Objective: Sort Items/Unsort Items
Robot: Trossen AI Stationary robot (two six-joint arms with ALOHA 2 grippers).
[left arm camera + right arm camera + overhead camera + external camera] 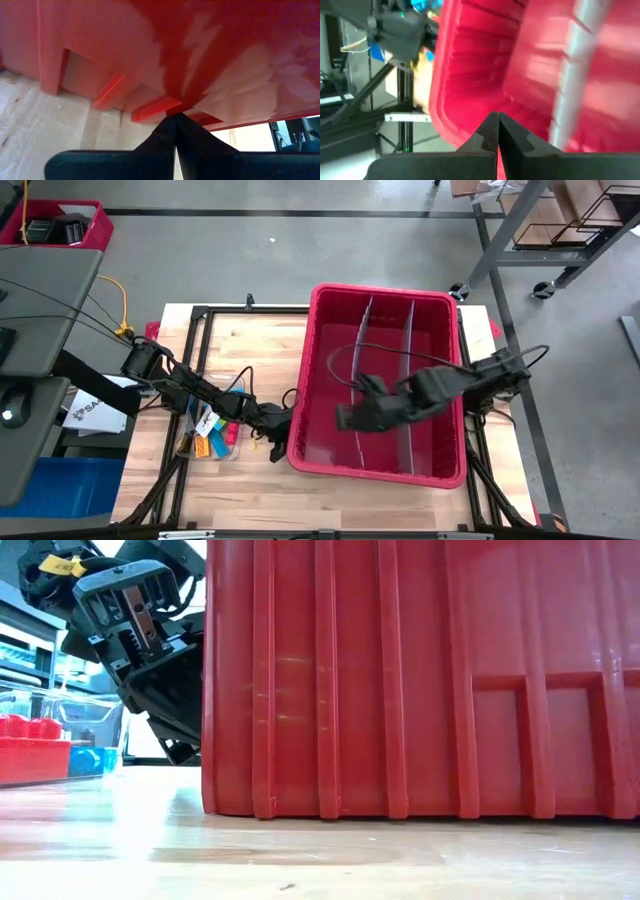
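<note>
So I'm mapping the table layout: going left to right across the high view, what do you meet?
Colored items → left gripper → red bin's left wall → right gripper inside the bin → bin's right wall.

The red bin (420, 680) fills most of the low view, its top and right side cut off by the picture's edges, and it hides everything on the table behind it. The items (212, 438) near the table's left edge lie partly under the left arm, but can still be told apart. The right wrist view is blurred, so the bin's dividers (570, 75) show only as a pale streak.
</note>
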